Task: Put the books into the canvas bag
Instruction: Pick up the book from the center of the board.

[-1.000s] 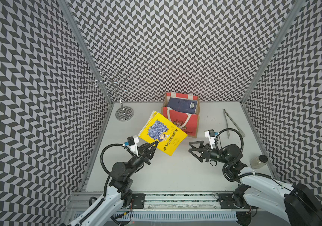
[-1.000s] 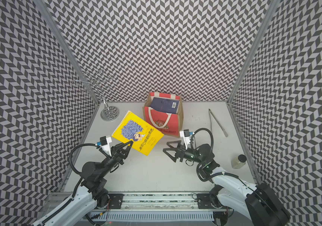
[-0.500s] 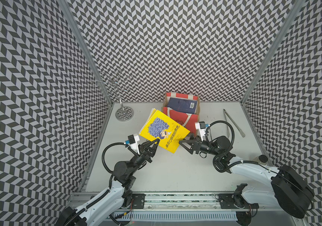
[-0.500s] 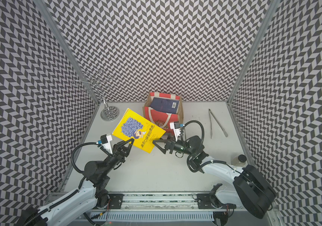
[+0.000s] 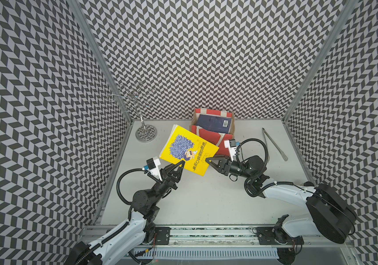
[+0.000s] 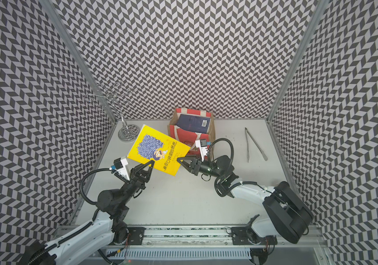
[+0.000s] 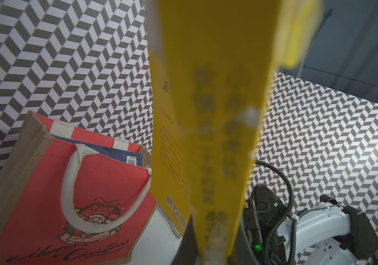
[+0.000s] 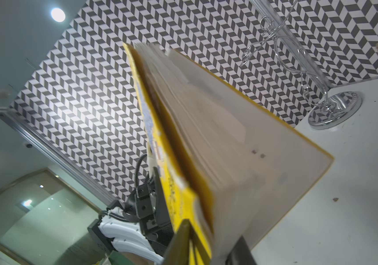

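Observation:
A bright yellow book (image 5: pixel 187 149) hangs tilted in the air in front of the canvas bag (image 5: pixel 206 135). My left gripper (image 5: pixel 182 164) is shut on its near left edge by the spine. My right gripper (image 5: pixel 208 159) is closing on its near right edge, over the page side. In the left wrist view the book's spine (image 7: pixel 206 114) rises from the gripper (image 7: pixel 211 252), with the bag (image 7: pixel 105 179) beside it. The right wrist view shows its pages (image 8: pixel 218 137) above the gripper (image 8: pixel 208 250). A navy book (image 5: pixel 214 122) stands inside the bag, in both top views.
A wire stand on a round metal base (image 5: pixel 146 133) is at the back left corner. Metal tongs (image 5: pixel 274 143) lie at the right side of the table. The patterned walls close in on three sides.
My right gripper has come in from the right and is closing on the yellow book's edge. The left gripper has raised the book a little toward the bag.

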Tool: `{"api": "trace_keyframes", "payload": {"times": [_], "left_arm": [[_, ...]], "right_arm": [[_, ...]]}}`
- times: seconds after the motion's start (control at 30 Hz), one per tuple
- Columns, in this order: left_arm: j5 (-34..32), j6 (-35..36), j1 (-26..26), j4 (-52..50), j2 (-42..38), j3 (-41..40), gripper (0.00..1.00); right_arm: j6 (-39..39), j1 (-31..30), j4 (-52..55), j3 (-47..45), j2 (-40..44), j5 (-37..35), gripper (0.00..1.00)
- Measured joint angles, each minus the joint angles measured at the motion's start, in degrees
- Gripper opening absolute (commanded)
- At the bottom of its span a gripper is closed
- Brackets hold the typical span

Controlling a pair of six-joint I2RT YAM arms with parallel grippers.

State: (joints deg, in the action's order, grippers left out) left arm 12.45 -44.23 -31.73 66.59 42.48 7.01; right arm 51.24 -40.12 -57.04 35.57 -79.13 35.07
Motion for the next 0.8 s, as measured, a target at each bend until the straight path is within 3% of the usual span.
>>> {"api": "trace_keyframes", "payload": {"times": [0.1, 0.13, 0.17, 0.3, 0.5, 0.7, 0.8], "left_arm": [[-0.3, 0.9, -0.1, -0.4, 0.2, 1.2, 0.81], [-0.2, 1.3, -0.1, -1.2, 0.0, 1.7, 0.96], [-0.1, 1.7, 0.0, -2.5, -0.3, 2.4, 1.0], [0.3, 3.8, 0.7, -7.8, -4.6, 3.4, 1.0], [0.4, 5.9, 4.7, -14.9, -12.5, 3.4, 1.0], [1.1, 6.4, 7.8, -20.5, -17.5, 3.2, 1.0], [1.4, 6.6, 8.6, -21.7, -18.6, 2.6, 1.0]], "right_arm": [[-1.0, 1.6, 7.8, 4.5, 1.5, 0.7, 0.0], [-1.2, 2.6, 10.5, 6.7, 1.6, 1.5, 0.0], [-1.4, 4.1, 13.4, 9.2, 1.5, 2.5, 0.0], [-3.0, 15.8, 25.9, 22.3, -1.0, 5.5, 0.0], [-6.1, 28.4, 39.0, 41.9, -13.8, 8.2, 0.0], [-15.0, 29.0, 58.1, 53.9, -25.8, 10.1, 0.0], [-19.3, 28.7, 66.1, 54.7, -26.8, 9.8, 0.0]]}}
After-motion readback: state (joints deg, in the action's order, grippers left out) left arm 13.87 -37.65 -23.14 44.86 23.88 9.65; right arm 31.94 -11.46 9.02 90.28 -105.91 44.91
